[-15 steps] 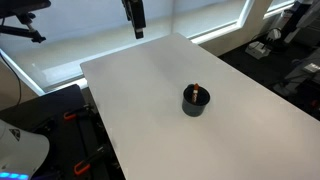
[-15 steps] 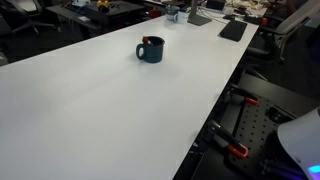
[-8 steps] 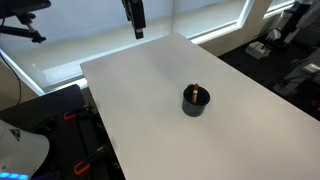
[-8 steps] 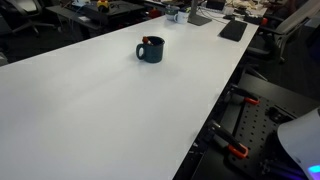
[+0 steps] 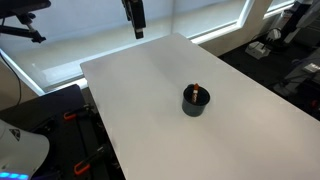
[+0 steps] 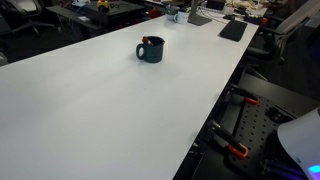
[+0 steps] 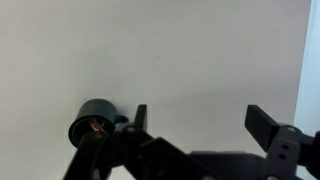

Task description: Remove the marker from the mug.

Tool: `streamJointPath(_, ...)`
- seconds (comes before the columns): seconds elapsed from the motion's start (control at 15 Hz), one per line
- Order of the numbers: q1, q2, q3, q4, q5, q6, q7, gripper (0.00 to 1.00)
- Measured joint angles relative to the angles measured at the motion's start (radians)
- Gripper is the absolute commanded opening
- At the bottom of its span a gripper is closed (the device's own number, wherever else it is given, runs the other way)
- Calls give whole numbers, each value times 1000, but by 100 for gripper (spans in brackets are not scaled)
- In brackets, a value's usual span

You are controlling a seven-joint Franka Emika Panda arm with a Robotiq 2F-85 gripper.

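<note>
The small dark mug (image 5: 196, 101) stands upright on the white table (image 5: 150, 90), and it shows in both exterior views (image 6: 150, 50). The reddish-orange marker (image 5: 197, 90) stands inside it, its tip poking above the rim (image 6: 146, 41). In the wrist view the mug (image 7: 93, 125) is at the lower left with the marker end (image 7: 95, 127) inside. My gripper (image 5: 134, 18) hangs high above the table's far end, well away from the mug. In the wrist view its jaws (image 7: 200, 118) are wide apart and empty.
The table's edges drop off to dark floor with robot-stand parts and orange clamps (image 6: 238, 150). Desks with clutter (image 6: 200, 12) lie beyond the far end. Bright windows (image 5: 90, 40) stand behind the arm.
</note>
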Motion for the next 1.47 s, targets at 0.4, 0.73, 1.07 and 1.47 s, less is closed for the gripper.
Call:
streamJointPath(0.4,-1,19,2,4,-1,0,0,100)
streamJointPath(0.73,-1,51,11,14,-6,6,18,100)
streamJointPath(1.07,-4,56,10,16,-6,6,18,100)
streamJointPath(1.47,-51,175,4,73,-28,72,70,100)
